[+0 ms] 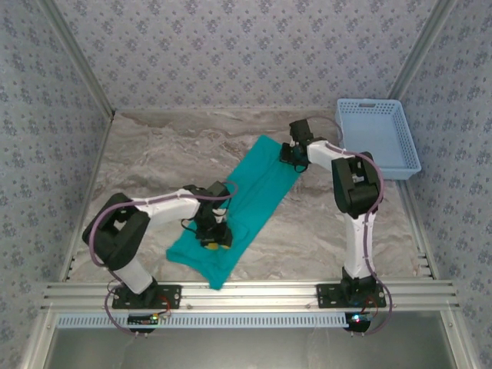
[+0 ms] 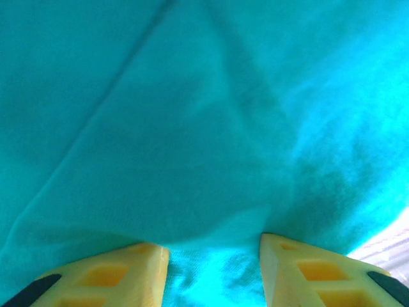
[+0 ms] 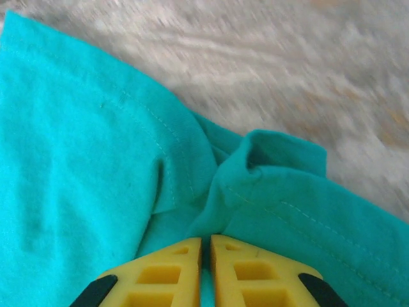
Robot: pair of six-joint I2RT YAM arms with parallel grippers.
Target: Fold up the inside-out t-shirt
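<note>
Top view: a marble-patterned bench (image 1: pixel 154 161) enclosed by patterned walls (image 1: pixel 231 54), with an aluminium rail (image 1: pixel 254 292) along its near edge carrying both arm bases. A light blue plastic basket (image 1: pixel 378 137) stands at the far right corner, well apart from the cloth, and the right arm's elbow rises just in front of it.

The teal t-shirt (image 1: pixel 254 188) lies as a long band running diagonally from the far centre-right to the near centre-left of the bench. The left arm's forearm and wrist reach over its near half and hide part of the fabric there. The right arm's wrist overhangs its far corner.

Left gripper (image 1: pixel 214 240) — set down on the near part of the band. In the left wrist view the left gripper (image 2: pixel 213 248) has its yellow fingers spread, and t-shirt (image 2: pixel 192 128) fabric lies under and between the tips, a low ridge of cloth crossing just ahead of them.

Right gripper (image 1: pixel 292 157) — at the far end of the band. In the right wrist view the right gripper (image 3: pixel 206 246) has its fingers pressed almost together, pinching a puckered fold of the stitched t-shirt (image 3: pixel 83 166) hem. The cloth bunches up toward the tips, with bare bench (image 3: pixel 287 70) beyond.
</note>
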